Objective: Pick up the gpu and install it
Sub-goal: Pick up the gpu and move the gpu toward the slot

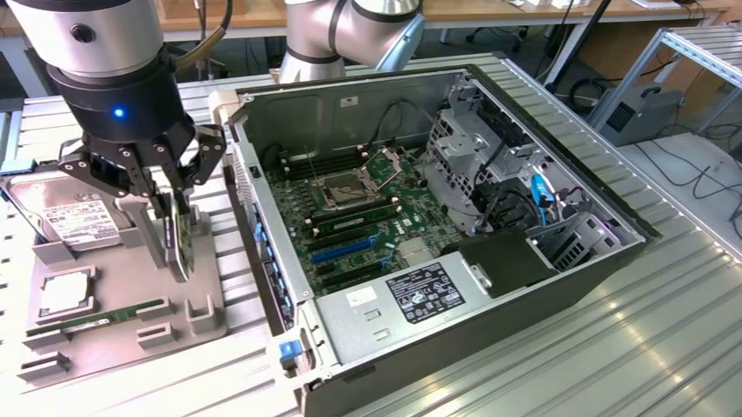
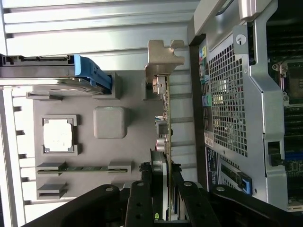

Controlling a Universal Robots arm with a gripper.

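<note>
Surface: a ribbed metal table (image 1: 649, 347) in a workshop, with desks and cables behind.
Fixtures: an open computer case (image 1: 557, 287) lies on its side, its motherboard (image 1: 360, 226) exposed. On the exterior view's left, just beside the case, sits a gray holder tray (image 1: 116, 287).
Tray contents: a hard drive (image 1: 69, 217), a processor chip (image 1: 64, 295) and a RAM stick (image 1: 99, 320).
Obscured: both views show the gpu (image 1: 176, 239) edge-on, so its faces cannot be read. In the wrist view the end of the card nearest the camera is covered by the fingers (image 2: 141, 203). Whether its lower edge rests in the tray slot or hangs just above it cannot be told. The arm (image 1: 99, 43) is cut off by the frame edge.
Gpu appearance: a thin dark board (image 2: 165, 118) standing on edge, with small parts along it and a dull metal bracket (image 2: 162, 56) at the far end.
Gpu location: over the tray's case-side edge, outside the case, between the hard drive and the case wall.
Arm pose: the wrist points straight down, and the gripper (image 1: 162, 187) is directly above the card.
Gripper state: the dark fingers flank the board on both sides and pinch it by its upper edge (image 2: 163, 198).
</note>
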